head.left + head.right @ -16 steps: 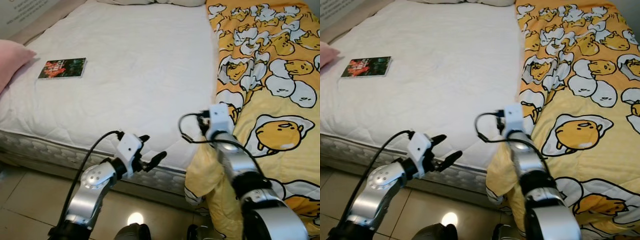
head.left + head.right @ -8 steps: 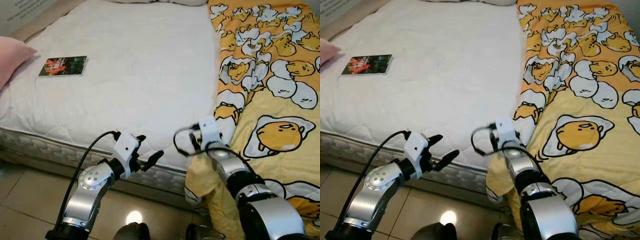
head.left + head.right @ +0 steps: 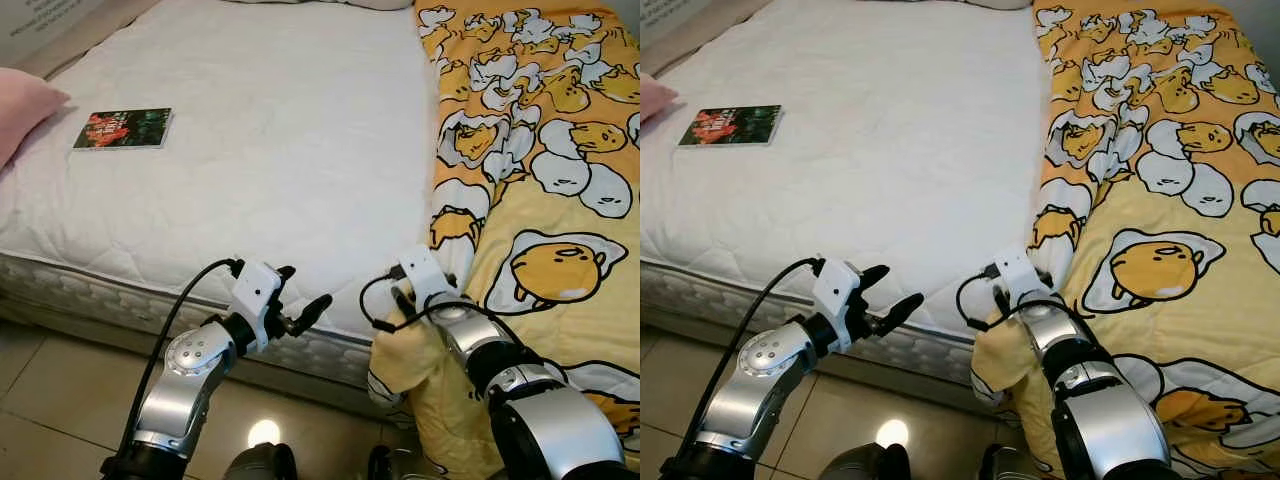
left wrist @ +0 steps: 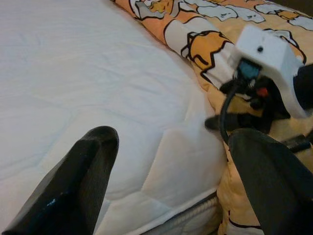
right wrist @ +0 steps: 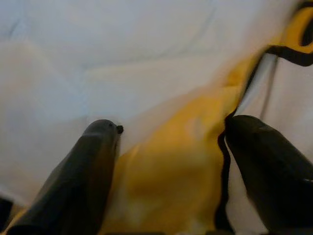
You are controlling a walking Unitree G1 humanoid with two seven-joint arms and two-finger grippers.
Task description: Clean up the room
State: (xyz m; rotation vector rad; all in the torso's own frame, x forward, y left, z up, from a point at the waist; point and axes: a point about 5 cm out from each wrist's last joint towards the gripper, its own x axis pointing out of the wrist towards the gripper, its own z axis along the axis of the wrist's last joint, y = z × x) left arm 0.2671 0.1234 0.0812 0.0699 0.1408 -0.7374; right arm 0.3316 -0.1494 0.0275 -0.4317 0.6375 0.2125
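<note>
Blanket [image 3: 540,150], yellow with egg cartoons, covers the right side of the bed, its corner drooping off the mattress [image 3: 280,150] edge. From the head camera, the right gripper [image 3: 408,308] is at that bunched corner, while the left gripper [image 3: 300,312] hovers open and empty. Left wrist camera: white mattress between wide-spread fingers. Right wrist camera: fingers [image 5: 93,171] apart, straddling a yellow fold, not clamped. Risk: a shallow bite could let the fabric slip free.

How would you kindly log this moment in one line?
right tool open at blanket corner | left tool open, over mattress edge | book untouched
</note>
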